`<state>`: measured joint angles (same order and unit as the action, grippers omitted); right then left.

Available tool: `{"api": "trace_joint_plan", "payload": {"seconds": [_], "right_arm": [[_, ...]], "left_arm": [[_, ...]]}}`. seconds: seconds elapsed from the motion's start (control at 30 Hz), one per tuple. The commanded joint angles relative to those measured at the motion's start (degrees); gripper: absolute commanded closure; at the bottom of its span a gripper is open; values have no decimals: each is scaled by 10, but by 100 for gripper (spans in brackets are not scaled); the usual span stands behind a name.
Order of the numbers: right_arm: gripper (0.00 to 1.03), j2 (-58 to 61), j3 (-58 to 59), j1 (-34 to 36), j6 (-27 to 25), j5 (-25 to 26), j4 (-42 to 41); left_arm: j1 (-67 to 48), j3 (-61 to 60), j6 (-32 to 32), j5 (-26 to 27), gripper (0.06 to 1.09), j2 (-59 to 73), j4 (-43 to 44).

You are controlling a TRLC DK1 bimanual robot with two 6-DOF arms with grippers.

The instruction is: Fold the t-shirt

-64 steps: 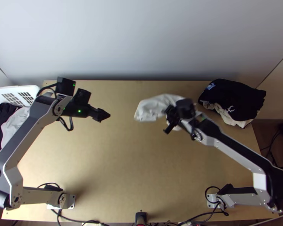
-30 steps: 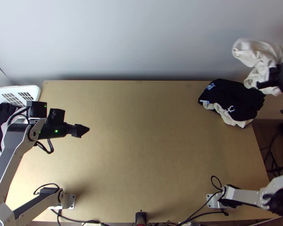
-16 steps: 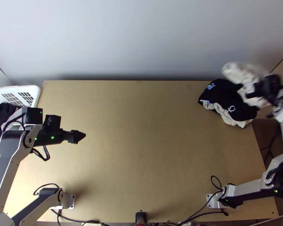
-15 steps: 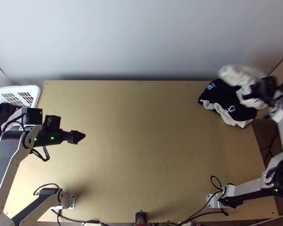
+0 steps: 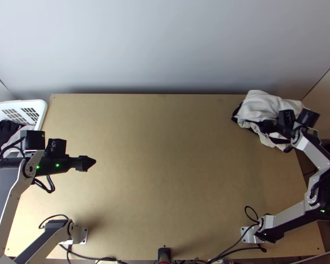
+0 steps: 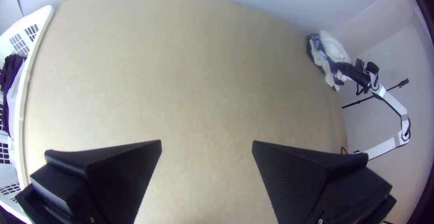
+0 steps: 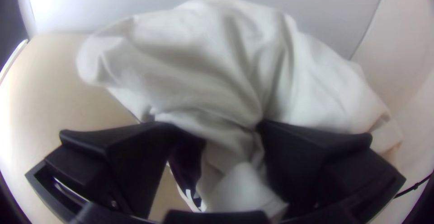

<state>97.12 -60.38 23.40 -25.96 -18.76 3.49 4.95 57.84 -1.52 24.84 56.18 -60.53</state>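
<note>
Left arm (image 5: 4,200): silver-grey links stand outward of and behind the left tool (image 5: 93,163), which points inward from its wrist (image 5: 27,166) towards the right arm's side. In the left wrist view, the left tool (image 6: 206,142) has its two black fingers spread wide. Right arm (image 5: 319,160): the links bend outward from the base and return to a wrist just outward of the right tool (image 5: 263,126), which points inward and lies farther from the bases than its counterpart. In the right wrist view, the right tool (image 7: 216,123) shows fingers well parted.
</note>
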Motion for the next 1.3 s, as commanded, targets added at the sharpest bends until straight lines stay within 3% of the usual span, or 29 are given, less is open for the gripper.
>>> {"api": "trace_joint_plan", "payload": {"seconds": [0.0,0.17,0.3,0.53,0.8,0.93,1.07,1.2,1.27], "right_arm": [[3,-36,5,64,7,-22,47],[3,-117,-43,66,22,-68,126],[3,-164,-74,33,47,-77,160],[3,-181,-128,-31,96,-76,164],[3,-105,-209,-78,162,-69,146],[3,-76,-196,-78,163,-17,136],[3,-62,-158,-41,174,-12,129],[3,-80,-133,5,255,-20,130],[3,-92,-134,28,300,-69,147]], "left_arm": [[3,-17,4,1,11,-9,5],[4,-24,4,1,11,-18,6],[5,-29,6,1,11,-27,6],[10,-29,8,1,11,-34,5],[16,-40,11,1,11,-49,-4],[17,-37,12,0,11,-59,-13],[22,-37,11,0,11,-65,-21],[22,-40,12,1,11,-66,-20],[22,-41,13,1,11,-64,-17]]}}
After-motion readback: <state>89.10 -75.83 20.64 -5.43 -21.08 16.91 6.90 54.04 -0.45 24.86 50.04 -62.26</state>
